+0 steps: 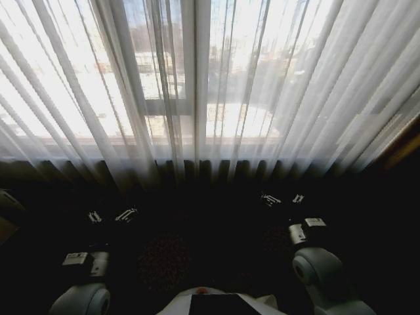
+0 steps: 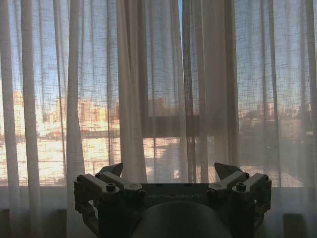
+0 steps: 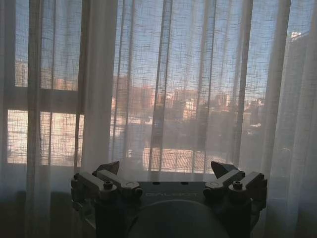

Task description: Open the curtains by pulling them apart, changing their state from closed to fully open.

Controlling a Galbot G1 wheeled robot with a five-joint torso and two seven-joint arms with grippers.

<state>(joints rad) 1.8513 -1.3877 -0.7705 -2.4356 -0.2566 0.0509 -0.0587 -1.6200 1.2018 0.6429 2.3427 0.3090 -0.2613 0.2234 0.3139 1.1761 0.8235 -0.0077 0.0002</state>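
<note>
Curtains: the tall, thin white see-through curtains hang closed across the bright window. They are in front of both jaws and not touching them. The two halves meet near the middle, where the folds bunch up.

Left jaws: the left gripper is held out low, short of the cloth. In the left wrist view the left gripper has its jaws wide open with nothing between them. A thick fold hangs ahead, just off the middle of the gap.

Right jaws: the right gripper is also held out low. In the right wrist view the right gripper is open and empty too, with cloth ahead of it.

Step now: I think this is the reach toward the cloth.

How to do it well: each jaw should go forward until a fold sits between its fingers, near the middle edge, then close and pull sideways.

Watch out: thin cloth may slip out, so grab a bunched fold.
</note>
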